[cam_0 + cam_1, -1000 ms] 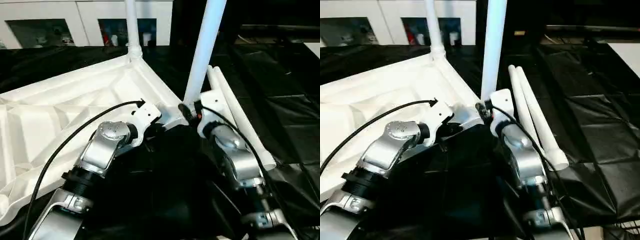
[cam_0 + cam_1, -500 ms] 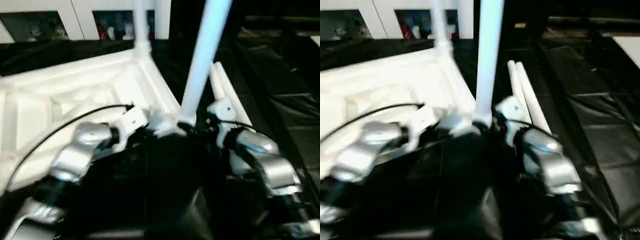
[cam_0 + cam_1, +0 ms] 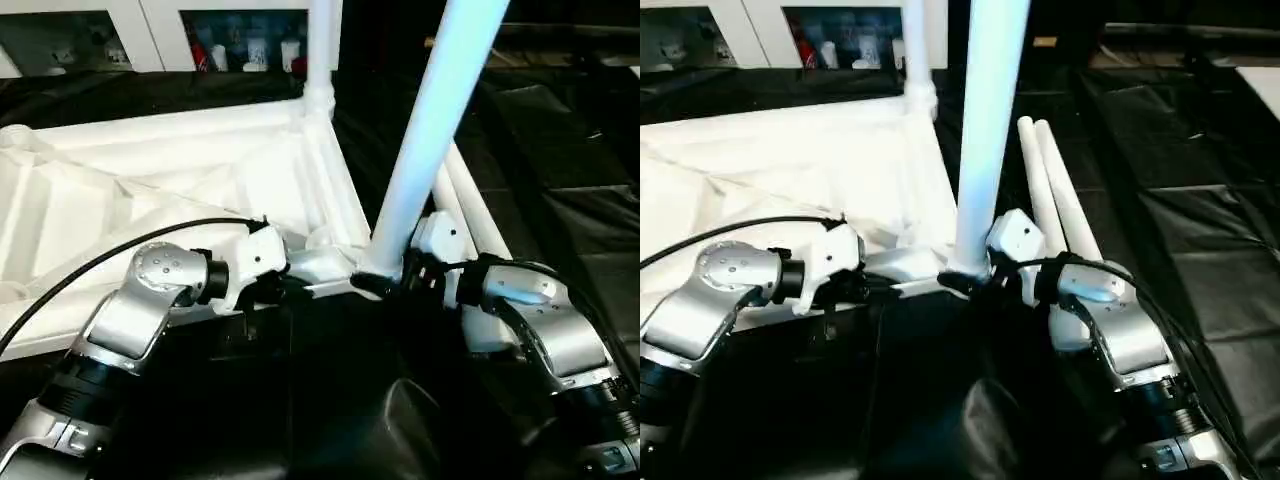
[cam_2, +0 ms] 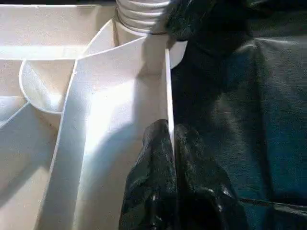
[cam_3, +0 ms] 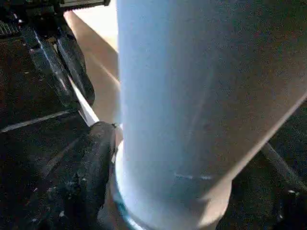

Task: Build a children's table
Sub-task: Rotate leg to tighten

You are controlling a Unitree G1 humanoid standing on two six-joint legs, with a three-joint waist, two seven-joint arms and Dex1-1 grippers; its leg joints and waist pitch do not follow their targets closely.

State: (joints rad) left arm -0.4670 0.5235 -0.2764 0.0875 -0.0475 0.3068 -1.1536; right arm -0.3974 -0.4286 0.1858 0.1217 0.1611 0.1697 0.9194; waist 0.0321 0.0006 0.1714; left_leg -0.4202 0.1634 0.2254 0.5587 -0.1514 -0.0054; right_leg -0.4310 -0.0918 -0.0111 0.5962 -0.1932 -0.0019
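1. Right gripper (image 3: 400,282) pinches the near leg (image 3: 430,140) at its base; left gripper (image 4: 170,143) clamps the tabletop (image 3: 150,200) rim beside that corner socket.
2. Since a second ago the leg's base has settled at the corner; seating looks nearly done.
3. Two spare legs (image 3: 1055,190) lie alongside.

**Plastic, metal and cloth at the table corner**

The tabletop (image 3: 200,170) looks like white moulded plastic, smooth with a soft sheen, its underside ribbed. The upright leg (image 3: 430,130) is smooth white tubing with a light gloss; its base in the left wrist view shows ridged rings (image 4: 141,12). The two spare legs (image 3: 1055,200) have the same smooth finish. The forearms (image 3: 150,300) are brushed silver metal, satin rather than mirror-bright. The left gripper (image 4: 170,177) has black fingers with a rough, grainy, slightly shiny surface. The black cloth (image 3: 560,170) covering the work surface is creased, with a faint sheen.
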